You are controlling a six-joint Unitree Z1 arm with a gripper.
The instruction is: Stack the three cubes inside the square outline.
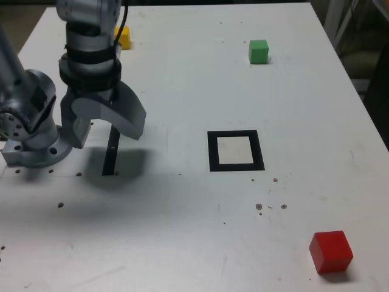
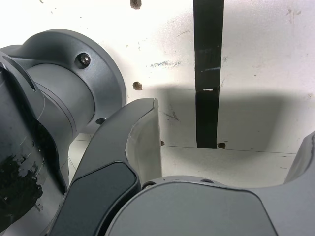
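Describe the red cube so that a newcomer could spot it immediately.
Find the white table in the exterior view, then its square black outline. From there, look toward the exterior view's lower right corner for the cube. It is solid red, while the others are green and yellow.
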